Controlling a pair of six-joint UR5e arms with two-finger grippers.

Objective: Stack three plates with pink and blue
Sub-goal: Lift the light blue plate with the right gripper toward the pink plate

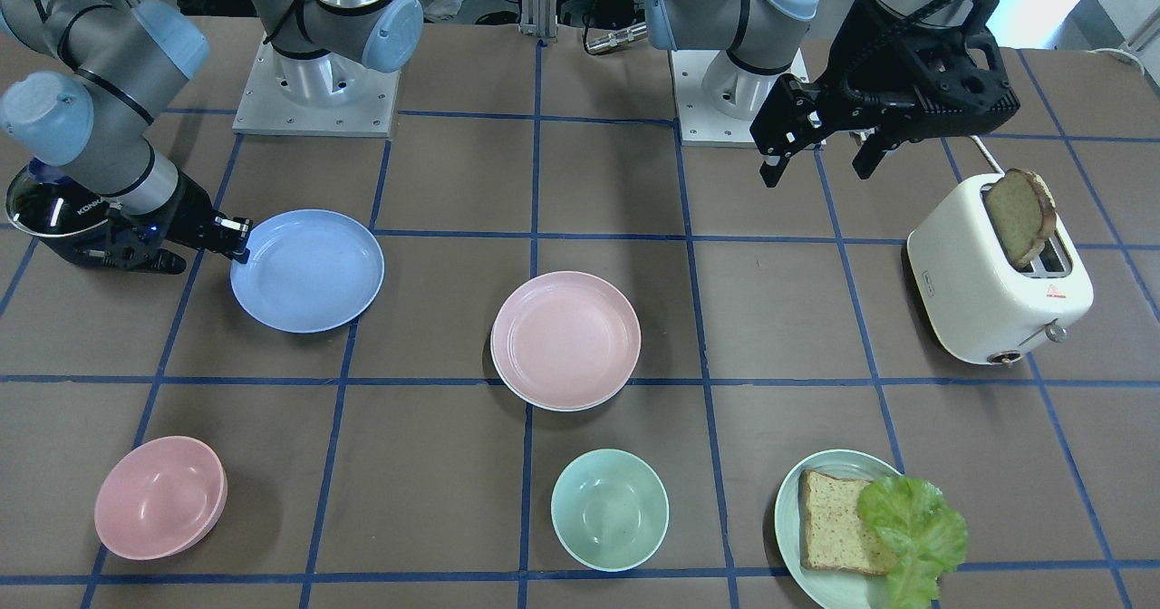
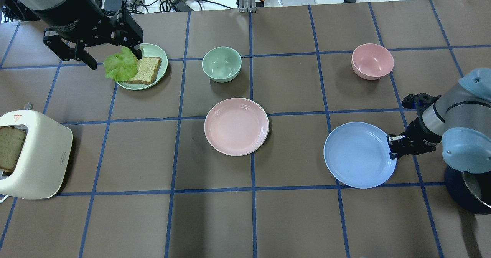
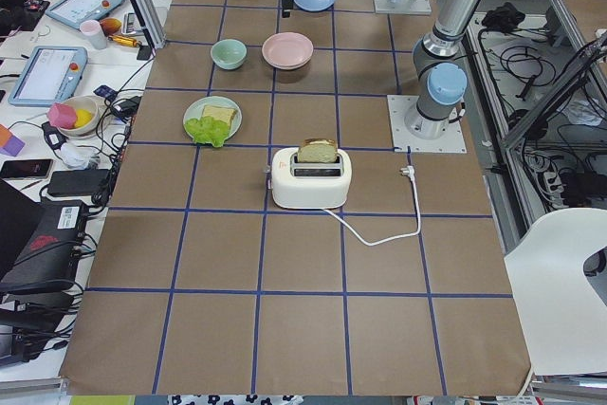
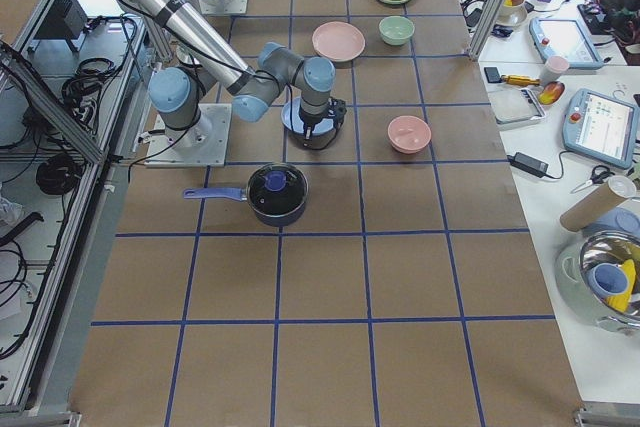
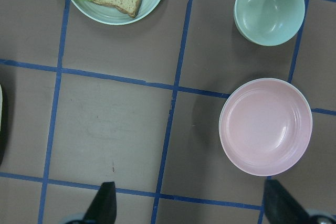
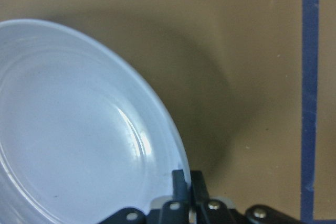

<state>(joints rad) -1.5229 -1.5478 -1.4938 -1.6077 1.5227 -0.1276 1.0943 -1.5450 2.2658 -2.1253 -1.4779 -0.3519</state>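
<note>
First, nearest the robot in the overhead view: table (image 2: 291, 219), brown covering marked with a blue tape grid. At its left edge stands a cream toaster (image 2: 38, 158) with one slice of brown bread (image 2: 9, 148) upright in a slot. At its right edge is a dark saucepan (image 2: 470, 191), partly cut off by the frame. The right-side view shows it blue and lidded.

Next row out: light blue plate (image 2: 358, 154), held just above the robot's right side of the table. The right gripper (image 2: 391, 147) sits low at the plate's right rim and is pinched onto that rim. In the wrist view its fingertips (image 6: 178, 178) are drawn narrow over the plate's edge.

Centre of the table: pale pink plate (image 2: 236, 126), right way up and well apart from the blue one. It lies directly on the table.

Far row, left to right:
- Mint-green plate (image 2: 159, 52), carrying a bread slice (image 2: 145, 70) and a lettuce leaf (image 2: 121, 64) that overlap.
- Mint bowl (image 2: 221, 64), empty.
- Pink bowl (image 2: 372, 61), empty and well apart from the mint one.

Above the table: left gripper (image 2: 115, 58), raised high over the left half with its fingers spread wide, holding nothing. Its wrist camera looks straight down on the pink plate, the mint bowl and part of the mint-green plate.
</note>
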